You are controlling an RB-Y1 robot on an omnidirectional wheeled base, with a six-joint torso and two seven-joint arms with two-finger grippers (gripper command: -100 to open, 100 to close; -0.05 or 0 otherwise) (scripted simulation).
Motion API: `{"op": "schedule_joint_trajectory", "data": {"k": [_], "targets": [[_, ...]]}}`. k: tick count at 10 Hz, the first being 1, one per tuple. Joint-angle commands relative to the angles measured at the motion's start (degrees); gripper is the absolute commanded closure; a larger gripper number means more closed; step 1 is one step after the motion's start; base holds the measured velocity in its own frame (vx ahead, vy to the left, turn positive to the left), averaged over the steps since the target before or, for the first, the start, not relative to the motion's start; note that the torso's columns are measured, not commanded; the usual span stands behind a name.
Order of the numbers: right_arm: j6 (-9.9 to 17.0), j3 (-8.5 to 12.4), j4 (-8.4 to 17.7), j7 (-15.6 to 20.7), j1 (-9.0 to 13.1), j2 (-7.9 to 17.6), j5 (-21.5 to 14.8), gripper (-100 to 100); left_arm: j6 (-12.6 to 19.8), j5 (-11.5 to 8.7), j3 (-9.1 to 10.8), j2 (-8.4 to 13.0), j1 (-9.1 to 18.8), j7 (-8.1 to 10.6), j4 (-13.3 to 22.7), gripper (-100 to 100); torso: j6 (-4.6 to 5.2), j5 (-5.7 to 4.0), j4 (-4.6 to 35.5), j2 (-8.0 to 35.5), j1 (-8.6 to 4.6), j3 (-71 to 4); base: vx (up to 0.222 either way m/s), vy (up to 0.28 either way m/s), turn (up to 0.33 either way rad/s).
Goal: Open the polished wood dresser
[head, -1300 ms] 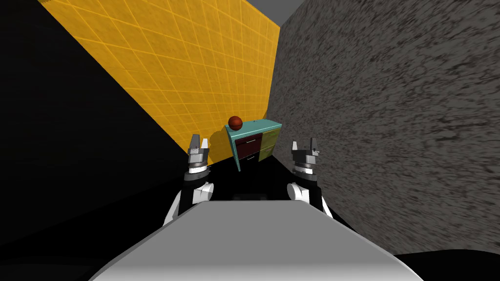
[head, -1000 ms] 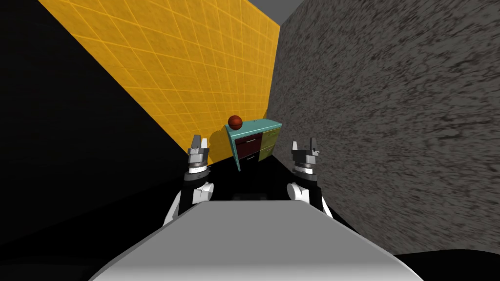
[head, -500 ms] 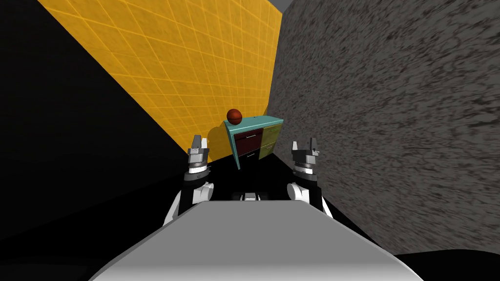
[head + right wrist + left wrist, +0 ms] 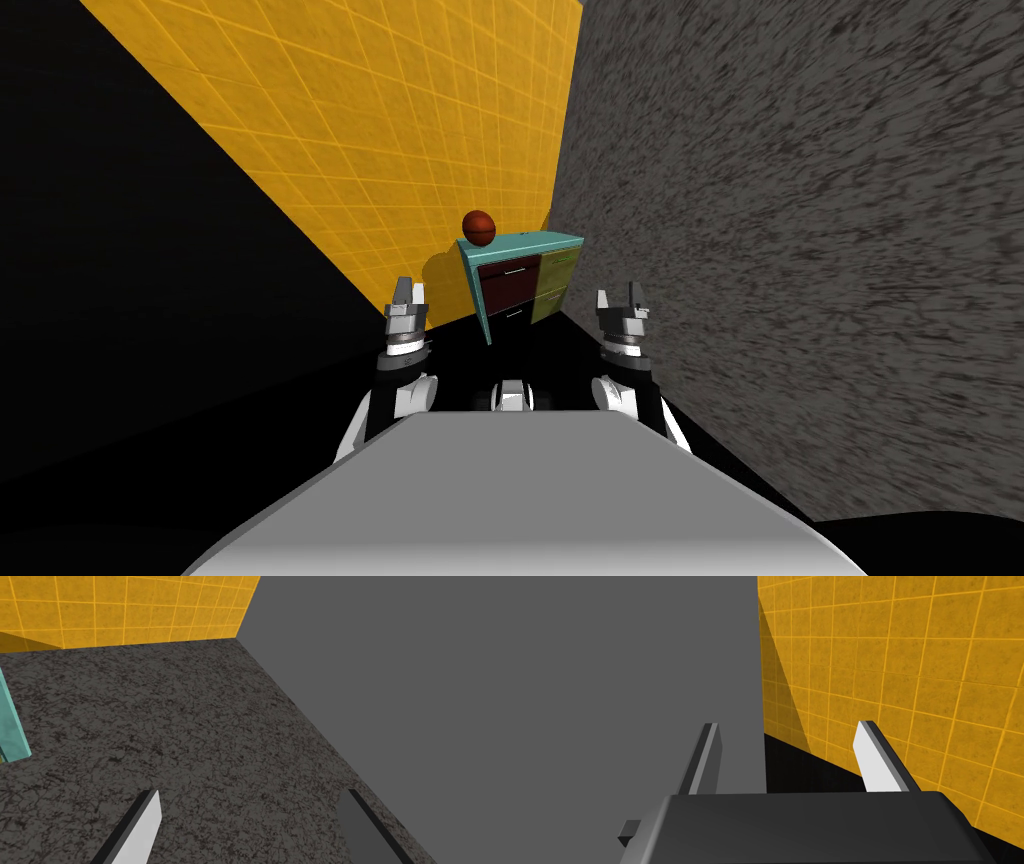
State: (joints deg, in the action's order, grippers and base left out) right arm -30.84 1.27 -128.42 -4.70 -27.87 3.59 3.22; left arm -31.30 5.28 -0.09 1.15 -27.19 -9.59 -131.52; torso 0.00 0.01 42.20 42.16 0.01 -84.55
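**While both grippers are hanging open, the dresser is standing well ahead in the corner**

As the left gripper (image 4: 408, 290) is hovering low in front of me, its two fingers (image 4: 879, 761) are standing spread wide with nothing between them. The right gripper (image 4: 620, 295) is hovering level with it on the other side. Its fingers (image 4: 142, 831) are also spread wide and gripping nothing. Neither gripper is touching anything, and both are pointing forward.

Between the two grippers, but well beyond them, the dresser (image 4: 520, 280) is standing on the black floor. It is showing a teal top and side. Dark red drawers (image 4: 508, 285) with thin pale handles are filling the half of its front nearer my left. Olive-yellow drawers (image 4: 552, 283) are filling the other half. All the drawers are sitting closed.

A red-brown ball (image 4: 479, 227) is resting on the teal top at its left end. Behind it, the dresser is sitting against the yellow tiled wall (image 4: 400, 150), and its right end is sitting close to the grey speckled wall (image 4: 800, 250). To my left, a black area (image 4: 150, 300) is spreading below the yellow wall's edge.
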Motion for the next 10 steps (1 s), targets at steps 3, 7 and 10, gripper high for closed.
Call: {"op": "schedule_joint_trajectory", "data": {"k": [3,7,10], "targets": [[-0.4,-0.1,1.3,6.6,0.3,3.9,-2.8,-100,0.0,0.0,0.0,0.0,0.0,0.0,0.0,0,0.0,0.0,0.1,0.1,0.0,0.0,0.052,0.023,0.018],[-0.7,-0.1,2.2,11.7,0.4,5.6,-5.0,-100,0.0,0.0,0.0,0.0,0.0,0.0,0.0,0,0.0,-0.01,0.1,0.1,-0.01,0.0,0.038,0.014,0.014],[-1.0,0.0,3.2,16.8,0.6,6.9,-7.6,-100,0.0,0.0,0.0,0.0,0.0,0.0,0.0,0,0.0,0.0,0.1,0.1,0.0,0.0,0.049,0.017,0.018]]}}
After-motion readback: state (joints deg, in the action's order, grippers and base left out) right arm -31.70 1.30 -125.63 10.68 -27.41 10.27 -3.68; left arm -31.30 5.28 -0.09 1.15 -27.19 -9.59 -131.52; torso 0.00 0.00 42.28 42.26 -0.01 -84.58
